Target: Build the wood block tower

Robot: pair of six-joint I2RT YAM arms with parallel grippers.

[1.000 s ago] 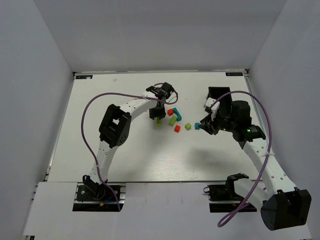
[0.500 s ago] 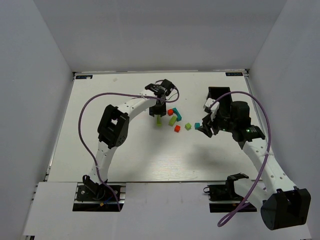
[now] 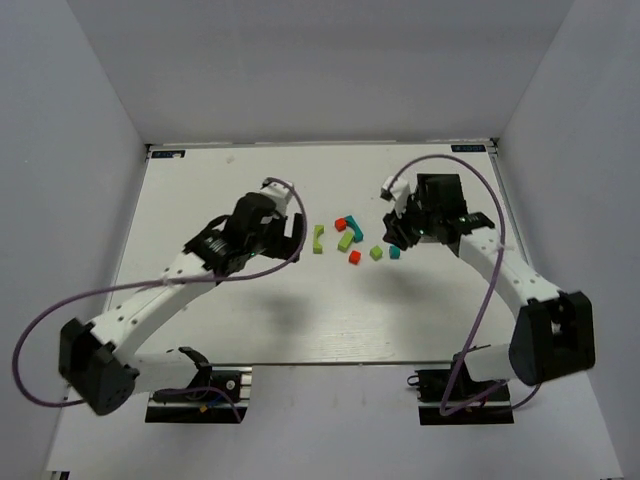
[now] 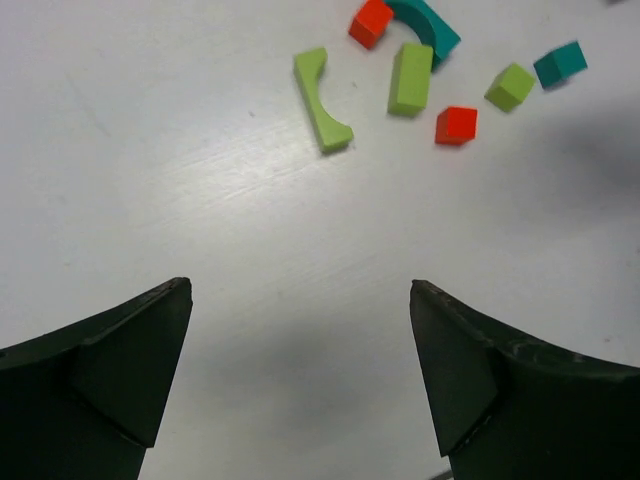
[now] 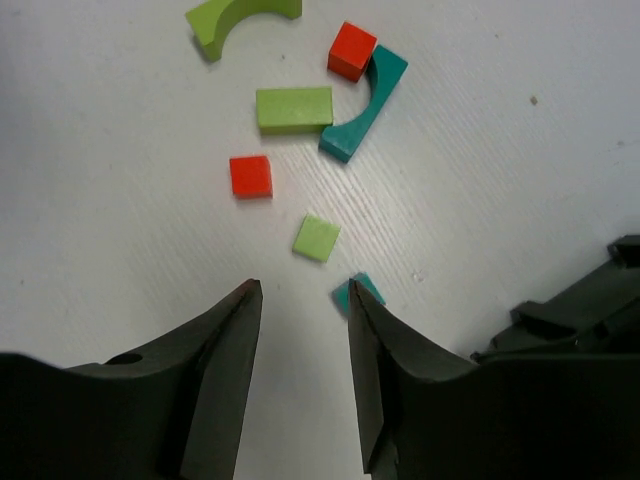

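Painted blocks [image 3: 345, 241] lay scattered mid-frame, none stacked. Left gripper [image 4: 300, 290] gaped wide. Right gripper [image 5: 303, 290] stood slightly parted.

The white table [image 3: 200, 310] carries seven loose painted blocks, clustered near its middle, slightly toward the far and right edges. Leftmost is a lime arch [image 4: 322, 100]. A red cube [image 4: 371, 22] rests against a teal arch [image 4: 430, 25], with a lime bar [image 4: 410, 78] just beside it. Toward the near edge, a second red cube [image 4: 456, 125], a lime cube [image 4: 510, 86] and a teal cube [image 4: 560, 63] lie apart from one another.
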